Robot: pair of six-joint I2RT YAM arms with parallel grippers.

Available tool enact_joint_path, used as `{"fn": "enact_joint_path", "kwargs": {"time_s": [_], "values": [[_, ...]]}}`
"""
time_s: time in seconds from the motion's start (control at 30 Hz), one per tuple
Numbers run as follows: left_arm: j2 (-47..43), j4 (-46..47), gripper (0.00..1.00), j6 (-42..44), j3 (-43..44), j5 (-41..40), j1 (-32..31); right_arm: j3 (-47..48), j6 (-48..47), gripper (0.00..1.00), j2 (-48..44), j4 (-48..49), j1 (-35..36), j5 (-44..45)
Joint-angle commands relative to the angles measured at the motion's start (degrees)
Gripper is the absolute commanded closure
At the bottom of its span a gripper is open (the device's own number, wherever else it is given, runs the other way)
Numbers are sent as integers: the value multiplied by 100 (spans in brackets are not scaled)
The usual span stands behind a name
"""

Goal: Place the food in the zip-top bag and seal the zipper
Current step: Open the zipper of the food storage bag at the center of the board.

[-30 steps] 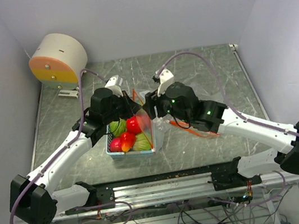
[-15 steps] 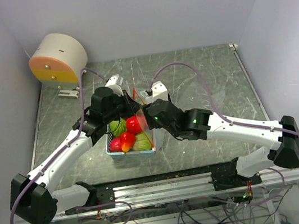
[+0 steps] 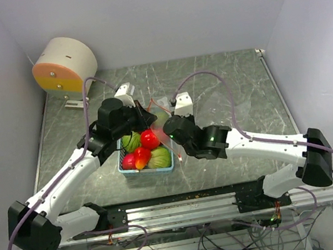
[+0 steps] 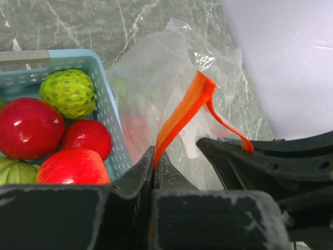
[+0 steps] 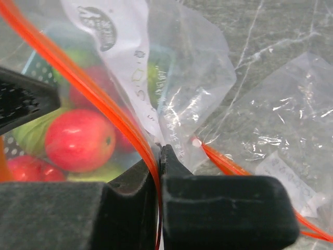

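1. Bag-opening step is going on, I judge: the food is lying in the blue basket at lower left, not in the zip-top bag.
2. Left gripper is pinching the zipper, jaws together on it; right gripper is clamping the same strip.
3. Bag is hanging just right of the basket.
4. Next, the grippers are needing to spread the mouth.

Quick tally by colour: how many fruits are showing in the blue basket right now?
Red fruits: 5
Green fruits: 4
Total: 9 showing in the basket; any buried underneath cannot be seen.
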Motion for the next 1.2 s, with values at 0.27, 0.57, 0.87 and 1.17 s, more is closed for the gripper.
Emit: {"fn": "enact_joint_path", "kwargs": {"time_s": [0.27,0.57,0.87,1.17], "values": [[48,437,52,-264,-148,187,-71,-172,-208,100,-401,952,-8,-131],[285,663,45,-471,-99,58,-306,-52,-223,100,-205,1184,40,-303],[149,645,60,-619,-476,-108,-637,-77,-98,100,-372,1085,44,266],[138,30,93,-274,-378,-722,-725,-6,-142,100,-484,846,38,557]]}}
